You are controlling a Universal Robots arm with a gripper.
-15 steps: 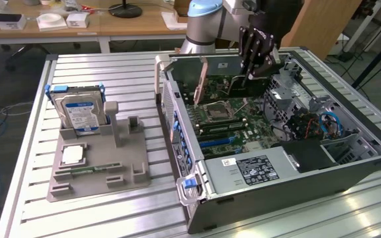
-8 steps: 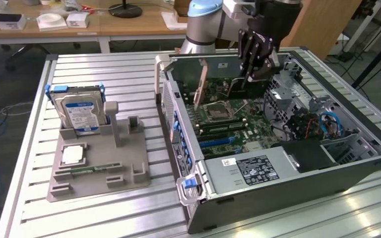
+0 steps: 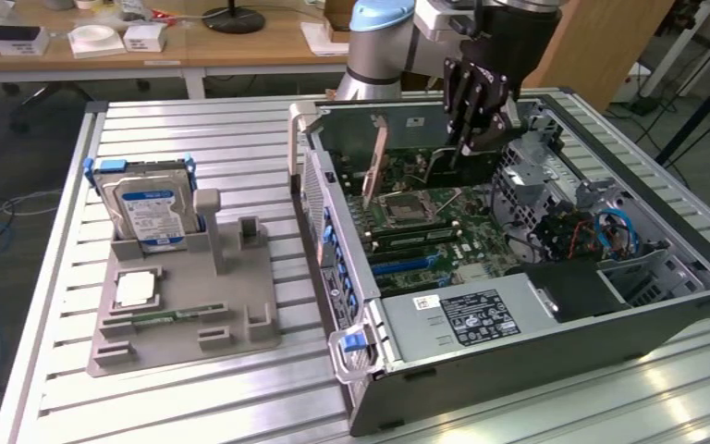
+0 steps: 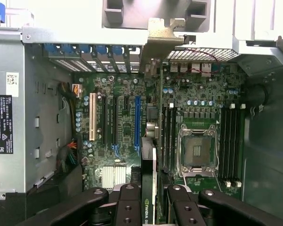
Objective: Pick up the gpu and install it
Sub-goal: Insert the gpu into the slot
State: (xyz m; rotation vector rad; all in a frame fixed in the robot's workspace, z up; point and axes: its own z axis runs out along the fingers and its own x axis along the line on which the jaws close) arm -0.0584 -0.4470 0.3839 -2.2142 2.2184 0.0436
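Note:
The gpu (image 4: 151,190) is a thin dark card seen edge-on, with a green-lettered label near my fingers (image 4: 129,207). Its silvery end bracket (image 4: 163,40) reaches the case's rear wall by the slot openings. My gripper (image 4: 151,209) is shut on the card's near end. In the exterior view the gpu (image 3: 429,171) stands on edge inside the open computer case (image 3: 330,213), over the motherboard (image 3: 454,236), with my gripper (image 3: 472,139) above it. In the wrist view the card runs just beside the blue slot (image 4: 137,122). Whether it sits in a slot I cannot tell.
A grey holder (image 3: 182,305) on the exterior view's left carries a silver hard drive (image 3: 148,211), a square chip (image 3: 136,289) and a green memory stick (image 3: 164,317). Inside the case are the processor socket (image 4: 196,150), a white slot (image 4: 92,120) and the power supply (image 3: 472,314).

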